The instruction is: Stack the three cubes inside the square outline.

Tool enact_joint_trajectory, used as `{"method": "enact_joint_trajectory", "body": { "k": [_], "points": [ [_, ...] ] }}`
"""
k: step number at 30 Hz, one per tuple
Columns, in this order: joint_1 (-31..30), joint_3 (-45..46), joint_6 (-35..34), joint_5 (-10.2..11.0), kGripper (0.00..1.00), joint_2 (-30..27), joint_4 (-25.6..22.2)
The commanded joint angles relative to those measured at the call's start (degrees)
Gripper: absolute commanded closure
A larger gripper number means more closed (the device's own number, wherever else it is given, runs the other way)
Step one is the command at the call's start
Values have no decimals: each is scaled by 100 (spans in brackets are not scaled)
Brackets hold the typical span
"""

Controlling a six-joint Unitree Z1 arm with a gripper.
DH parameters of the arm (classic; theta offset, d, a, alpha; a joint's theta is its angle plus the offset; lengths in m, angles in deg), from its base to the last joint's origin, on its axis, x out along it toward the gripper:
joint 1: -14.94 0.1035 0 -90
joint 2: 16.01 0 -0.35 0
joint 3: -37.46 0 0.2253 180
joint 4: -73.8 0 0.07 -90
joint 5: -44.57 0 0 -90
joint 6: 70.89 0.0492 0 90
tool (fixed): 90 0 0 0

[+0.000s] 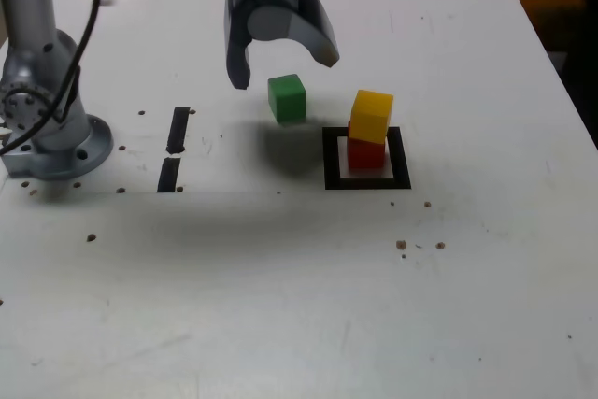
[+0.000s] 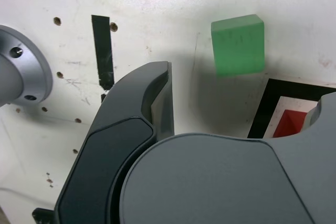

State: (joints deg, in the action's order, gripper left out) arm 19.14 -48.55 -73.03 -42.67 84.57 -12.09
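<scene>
My tool (image 1: 285,67) hangs with jaws wide apart, empty, above the green cube (image 1: 287,98), which rests on the desk (image 1: 280,306) just beside the square outline (image 1: 366,181). It looks light, rigid; I would pinch two opposite flat faces.

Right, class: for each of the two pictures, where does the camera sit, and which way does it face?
Exterior view: off the arm, looking down across the white table; shows the arm's base and open hand.
Wrist view: on the wrist, facing down at the table past the hand's dark fingers.
Shared: green cube, square outline, red cube.
</scene>
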Motion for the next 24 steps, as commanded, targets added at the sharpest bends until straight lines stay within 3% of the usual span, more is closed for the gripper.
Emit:
{"method": "enact_joint_trajectory", "body": {
  "k": [1,14,24],
  "points": [
    [72,83,3,20,2,25,80],
    [412,462,19,84,2,455,775],
    [502,514,80,132,1,644,973]
  ]
}}
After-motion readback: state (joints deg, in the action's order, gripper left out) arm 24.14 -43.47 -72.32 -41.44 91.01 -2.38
